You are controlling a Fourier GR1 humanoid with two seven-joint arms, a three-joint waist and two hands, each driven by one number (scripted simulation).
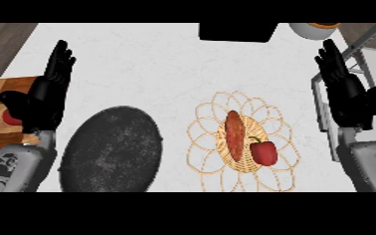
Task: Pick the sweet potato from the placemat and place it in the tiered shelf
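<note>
The sweet potato [234, 135], long and reddish brown, lies on a woven flower-shaped placemat [208, 129] at the lower middle of the counter. A red bell pepper [263, 152] rests beside it on the same mat. The tiered shelf [325, 104] shows only as grey metal bars at the right edge, partly behind my right hand [343, 92]. That hand stands open with fingers up, right of the mat and apart from it. My left hand [46, 92] is open too, fingers up, near the left edge.
A dark round speckled plate [110, 151] lies left of the mat. A wooden board [15, 87] with a red item sits behind my left hand. A black box [236, 31] and a white bowl [312, 30] stand at the far edge.
</note>
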